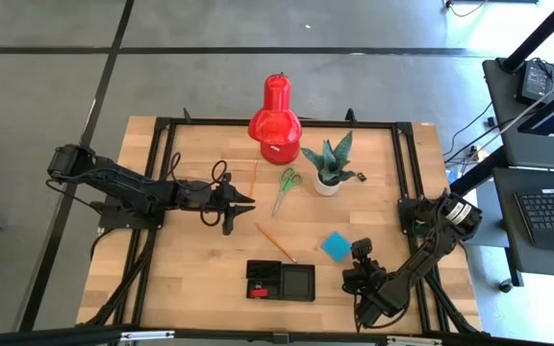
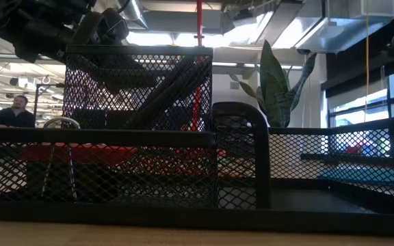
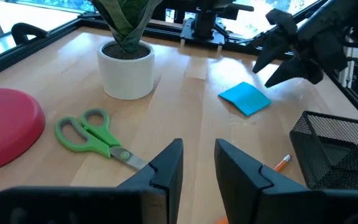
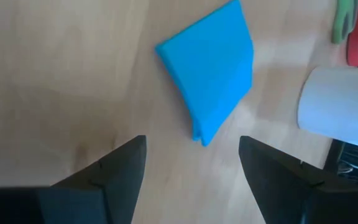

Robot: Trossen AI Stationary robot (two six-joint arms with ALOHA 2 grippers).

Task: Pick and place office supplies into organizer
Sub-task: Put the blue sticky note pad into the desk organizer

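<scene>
The blue note pad lies flat on the wooden table right of centre. My right gripper hovers just over its near right corner, open wide, a finger on either side of that corner, touching nothing. My left gripper stands open left of centre, nothing between its fingers, aimed level toward the green-handled scissors. The scissors lie flat at the table's middle. One orange pencil lies near the black mesh organizer at the near edge, and another pencil lies beside the scissors.
A big red lamp-like object stands at the far middle, with a white-potted plant to its right. In the low view the organizer's mesh wall fills the foreground. A person sits in the room behind.
</scene>
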